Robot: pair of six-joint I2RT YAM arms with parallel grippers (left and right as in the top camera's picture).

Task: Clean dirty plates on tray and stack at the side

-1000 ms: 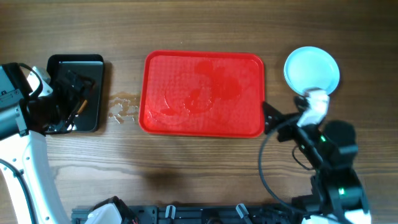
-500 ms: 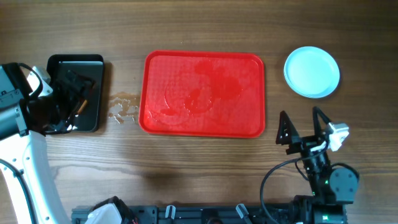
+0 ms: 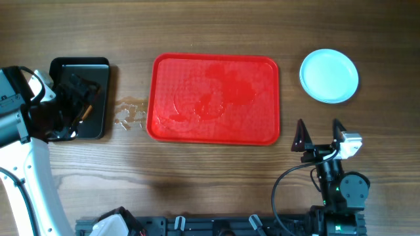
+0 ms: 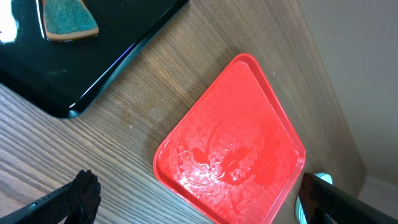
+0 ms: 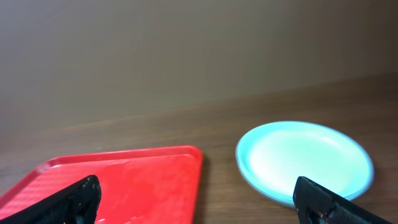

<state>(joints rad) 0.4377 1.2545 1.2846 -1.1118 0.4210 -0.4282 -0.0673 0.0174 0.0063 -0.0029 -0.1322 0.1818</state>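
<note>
Down at the lower right of the overhead view, the right gripper (image 3: pixel 319 134) stands with its two dark fingers spread wide and nothing between them. Above it in the frame, well apart, the plates (image 3: pixel 329 75) sit stacked on the wood at the upper right. From the right wrist view they lie ahead and to the right of centre, and their count cannot be told. The tray (image 3: pixel 216 57) fills the middle of the overhead view, left of the right gripper, with a wet sheen on its floor and no plate on it. At the left edge, the left gripper (image 3: pixel 71 108) hovers over a black tray (image 3: pixel 79 65), and its wrist view shows the fingers far apart and empty. A sponge (image 4: pixel 65 18) lies in that black tray. Water drops (image 3: pixel 128 115) speckle the table (image 3: pixel 197 183) between the two trays.
</note>
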